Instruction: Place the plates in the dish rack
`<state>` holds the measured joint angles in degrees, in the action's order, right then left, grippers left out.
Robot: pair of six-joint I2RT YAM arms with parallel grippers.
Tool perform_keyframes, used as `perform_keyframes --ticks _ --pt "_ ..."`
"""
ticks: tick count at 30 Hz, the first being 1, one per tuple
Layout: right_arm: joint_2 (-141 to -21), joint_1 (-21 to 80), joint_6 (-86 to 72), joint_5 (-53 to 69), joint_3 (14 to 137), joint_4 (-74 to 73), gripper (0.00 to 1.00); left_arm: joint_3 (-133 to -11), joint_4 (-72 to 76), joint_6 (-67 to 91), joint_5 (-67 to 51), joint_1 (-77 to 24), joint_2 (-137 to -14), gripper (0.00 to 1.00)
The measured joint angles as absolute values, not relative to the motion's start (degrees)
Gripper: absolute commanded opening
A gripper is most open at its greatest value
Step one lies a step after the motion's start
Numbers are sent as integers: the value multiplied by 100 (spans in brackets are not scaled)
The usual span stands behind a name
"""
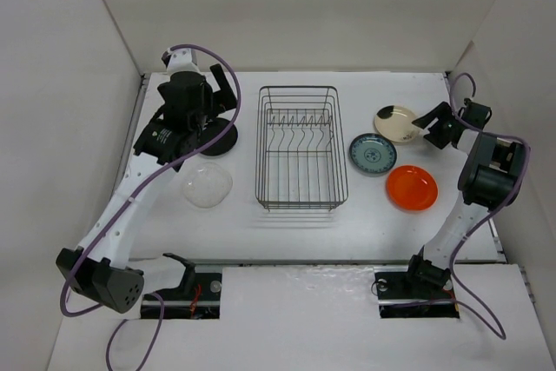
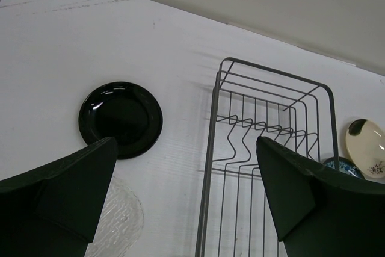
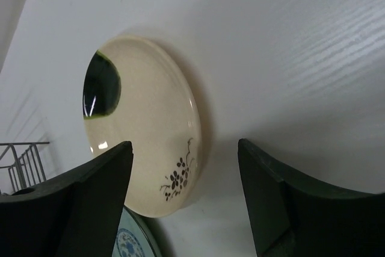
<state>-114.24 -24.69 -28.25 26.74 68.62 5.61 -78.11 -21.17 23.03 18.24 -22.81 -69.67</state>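
Note:
The black wire dish rack [image 1: 301, 147] stands mid-table with no plate in it; it also shows in the left wrist view [image 2: 264, 148]. The black plate [image 2: 120, 118] and the clear glass plate [image 1: 207, 185] lie left of it. My left gripper [image 1: 213, 97] is open above the black plate [image 1: 221, 138]. The cream plate [image 1: 397, 122], teal plate [image 1: 373, 153] and orange plate [image 1: 411, 187] lie right of the rack. My right gripper [image 1: 424, 124] is open at the cream plate's [image 3: 144, 136] right rim, jaws either side of that edge, not closed on it.
White walls enclose the table on the left, back and right. The teal plate's edge [image 3: 135, 239] sits just beside the cream plate. The glass plate [image 2: 117, 224] lies close below the black one.

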Motion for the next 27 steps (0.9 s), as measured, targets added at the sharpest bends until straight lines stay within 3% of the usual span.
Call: perform_keyframes --ticks 14,17,27 --pt "-11810 -2467 -2696 2803 7664 -502 61 -7811 -2112 2303 1846 -2281 -6956 100" --pt "-11837 -2467 -2611 2766 7769 -738 52 -7811 -2112 2303 1848 -2281 -6956 100" --pt "-11957 -2403 -2373 2768 8090 -1273 52 -7811 -2106 2303 1846 -2281 -6945 100"
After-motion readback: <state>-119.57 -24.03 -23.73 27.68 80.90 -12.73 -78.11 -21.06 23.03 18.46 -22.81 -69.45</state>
